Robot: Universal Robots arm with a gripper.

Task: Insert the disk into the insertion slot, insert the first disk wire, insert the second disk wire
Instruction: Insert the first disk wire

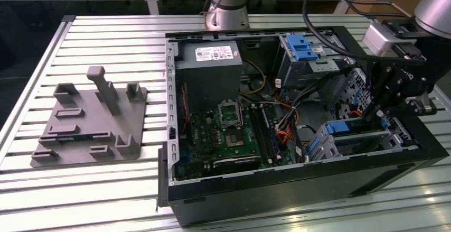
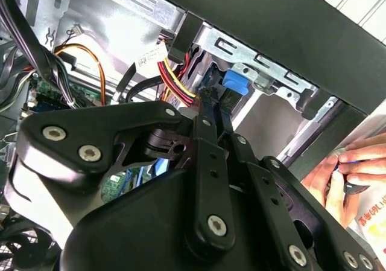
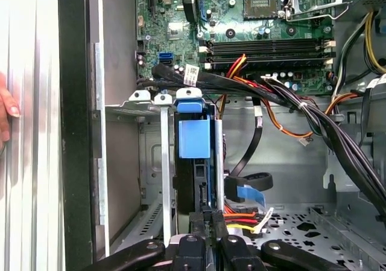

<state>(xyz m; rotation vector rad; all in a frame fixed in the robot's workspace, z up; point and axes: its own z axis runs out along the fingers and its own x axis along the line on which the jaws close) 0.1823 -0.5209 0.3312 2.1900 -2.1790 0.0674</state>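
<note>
Since the disk already stood on edge inside the insertion slot, with the gripper just at its near edge, I judged that any push should go straight along the bay and keep away from the cable bundle close by. The gripper was clenched, not released. The computer case lay on a slatted metal table; a person's hand was beside it.
</note>
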